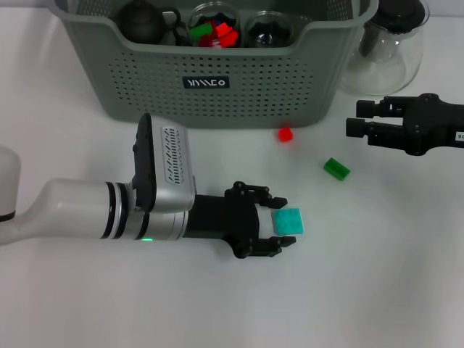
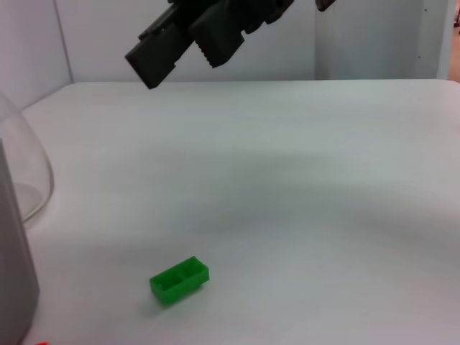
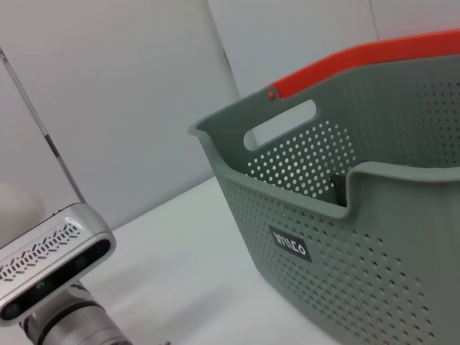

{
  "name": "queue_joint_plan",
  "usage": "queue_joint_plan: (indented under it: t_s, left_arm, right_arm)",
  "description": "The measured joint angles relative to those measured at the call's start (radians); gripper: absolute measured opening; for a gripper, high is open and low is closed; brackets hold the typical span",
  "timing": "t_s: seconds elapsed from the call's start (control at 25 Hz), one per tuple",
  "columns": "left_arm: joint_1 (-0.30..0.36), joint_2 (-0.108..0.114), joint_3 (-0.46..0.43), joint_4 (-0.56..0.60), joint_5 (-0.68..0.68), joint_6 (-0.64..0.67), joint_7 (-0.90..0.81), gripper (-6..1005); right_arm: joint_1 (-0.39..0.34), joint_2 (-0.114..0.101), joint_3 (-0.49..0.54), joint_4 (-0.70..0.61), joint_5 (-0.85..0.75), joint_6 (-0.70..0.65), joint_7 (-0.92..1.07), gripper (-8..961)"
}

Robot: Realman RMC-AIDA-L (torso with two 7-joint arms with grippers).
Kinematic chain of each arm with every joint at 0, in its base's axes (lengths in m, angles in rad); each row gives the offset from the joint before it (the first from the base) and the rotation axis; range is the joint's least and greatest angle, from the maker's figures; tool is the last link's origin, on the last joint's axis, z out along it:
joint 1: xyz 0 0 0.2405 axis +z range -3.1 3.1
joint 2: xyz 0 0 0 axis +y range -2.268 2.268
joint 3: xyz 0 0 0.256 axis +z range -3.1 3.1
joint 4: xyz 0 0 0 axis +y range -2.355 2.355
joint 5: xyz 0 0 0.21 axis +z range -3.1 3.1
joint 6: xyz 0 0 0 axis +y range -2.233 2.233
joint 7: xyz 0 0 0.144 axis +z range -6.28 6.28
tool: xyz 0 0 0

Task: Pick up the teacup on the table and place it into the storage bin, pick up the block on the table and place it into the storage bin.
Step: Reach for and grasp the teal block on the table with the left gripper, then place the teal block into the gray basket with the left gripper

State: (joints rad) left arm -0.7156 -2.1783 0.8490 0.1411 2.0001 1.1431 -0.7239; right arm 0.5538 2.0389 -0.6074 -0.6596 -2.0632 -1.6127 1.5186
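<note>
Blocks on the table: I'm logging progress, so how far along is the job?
Done: the storage bin already holds a teapot and cups. In hand: the left gripper straddles the teal block, open. Left: the green block and red block. The right gripper hovers nearby.

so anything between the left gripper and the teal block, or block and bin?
Yes, the red block. The left gripper is open with its fingers either side of the teal block. The red block lies between the teal block and the storage bin.

Head camera looking steeply down on table (image 1: 377, 290), wrist cameras low, near tabletop, both sharing storage bin (image 3: 374, 237).
</note>
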Motion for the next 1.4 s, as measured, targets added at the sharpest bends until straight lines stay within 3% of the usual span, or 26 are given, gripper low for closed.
queue_joint_plan:
  t_s: [0.72,0.92,1.04,1.2,1.4]
  left_arm:
    - [-0.005,0.000,0.005,0.001,-0.007,-0.014,0.003,590]
    - [-0.006,0.000,0.009,0.005,-0.006,-0.017,0.002,399]
    - [-0.005,0.000,0.007,0.010,-0.011,-0.001,-0.010,397]
    - [0.043,0.008,0.019,0.118,-0.005,0.115,-0.131,395]
    - [0.189,0.014,0.023,0.400,-0.003,0.366,-0.320,395]
  right_arm:
    - [0.003,0.000,0.000,0.000,0.000,0.005,0.000,481]
    - [0.004,-0.001,0.000,0.000,0.000,0.005,0.000,480]
    - [0.005,-0.002,0.000,0.000,0.000,0.005,0.000,479]
    - [0.007,-0.004,0.001,-0.001,0.000,0.001,0.000,478]
    - [0.006,-0.003,0.005,-0.006,0.000,-0.001,0.000,476]
